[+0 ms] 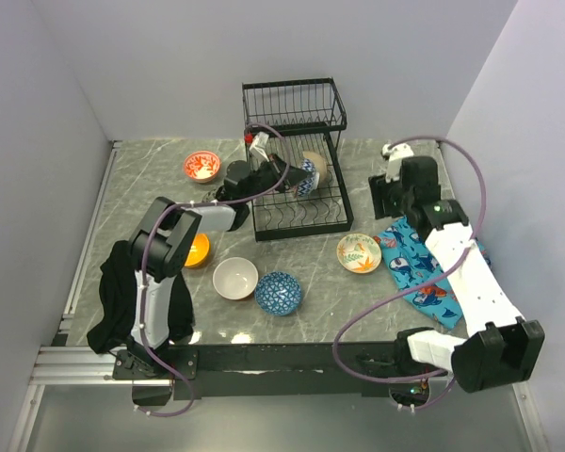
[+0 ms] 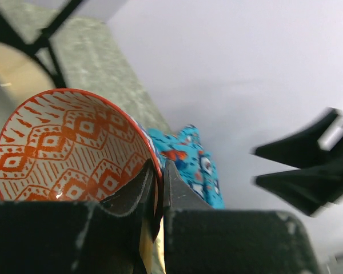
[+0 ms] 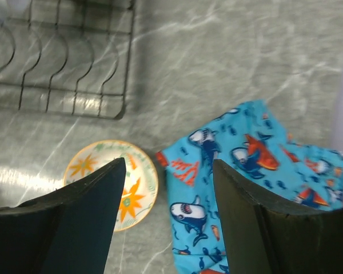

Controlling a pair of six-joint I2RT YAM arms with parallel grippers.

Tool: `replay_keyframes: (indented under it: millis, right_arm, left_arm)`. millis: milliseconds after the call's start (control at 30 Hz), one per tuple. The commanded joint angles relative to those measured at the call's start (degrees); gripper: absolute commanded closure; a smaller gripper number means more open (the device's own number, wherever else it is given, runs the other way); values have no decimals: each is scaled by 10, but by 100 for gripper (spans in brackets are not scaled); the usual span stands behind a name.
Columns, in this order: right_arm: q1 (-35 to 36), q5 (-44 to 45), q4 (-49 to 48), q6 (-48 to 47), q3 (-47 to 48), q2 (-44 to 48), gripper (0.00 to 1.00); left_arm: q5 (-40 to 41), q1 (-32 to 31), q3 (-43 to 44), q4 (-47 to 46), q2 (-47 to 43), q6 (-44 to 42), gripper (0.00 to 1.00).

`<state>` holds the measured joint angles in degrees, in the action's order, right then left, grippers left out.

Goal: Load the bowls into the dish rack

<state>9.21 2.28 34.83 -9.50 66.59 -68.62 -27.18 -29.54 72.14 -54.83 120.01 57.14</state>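
My left gripper (image 2: 159, 168) is shut on the rim of a bowl (image 2: 68, 148) with an orange-red diamond pattern inside. In the top view this bowl (image 1: 307, 179) is held on edge inside the lower tier of the black wire dish rack (image 1: 294, 105), next to a beige bowl (image 1: 320, 168) standing there. My right gripper (image 3: 168, 171) hangs open above the table, with nothing between its fingers, over the gap between a flower-patterned bowl (image 3: 111, 182) and the blue cloth (image 3: 246, 171). On the table lie a red bowl (image 1: 201, 167), an orange bowl (image 1: 197, 250), a white bowl (image 1: 235, 279) and a blue bowl (image 1: 279, 293).
The blue shark-print cloth (image 1: 424, 268) lies crumpled at the right under the right arm. A black cloth (image 1: 122, 297) hangs at the left arm's base. Grey walls close in the left, back and right sides.
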Motion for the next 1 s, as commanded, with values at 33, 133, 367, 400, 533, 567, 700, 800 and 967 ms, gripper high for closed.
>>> replay_keyframes:
  millis: [33,133,367,400,533,567,700,800,967]
  right_arm:
    - [5,-98,-152,-18,-73,35,29]
    - [14,-97,-173,8,-64,-2,29]
    - [16,-85,-193,44,-37,-38,24]
    - [16,-81,-192,47,-35,-40,24]
    - [7,-65,-179,74,-18,-42,24]
    - [8,-65,-173,83,-15,-39,24]
    - [6,-50,-151,113,4,-32,24]
    - [2,-43,-137,123,21,-31,24]
    - [-7,-41,-108,130,62,-45,24]
  left_arm:
    - [-75,0,-34,-89,-76,-13,99]
    - [-87,1,-54,-78,-98,-40,99]
    - [-138,-2,-83,-89,-116,-25,99]
    - [-139,-5,-88,-111,-113,-14,99]
    - [-103,-34,-87,-160,-81,2,98]
    - [-91,-47,-78,-166,-73,9,98]
    - [-49,-76,-41,-176,-40,34,98]
    - [-9,-90,-23,-170,-15,53,99]
    - [49,-97,-3,-152,23,78,99]
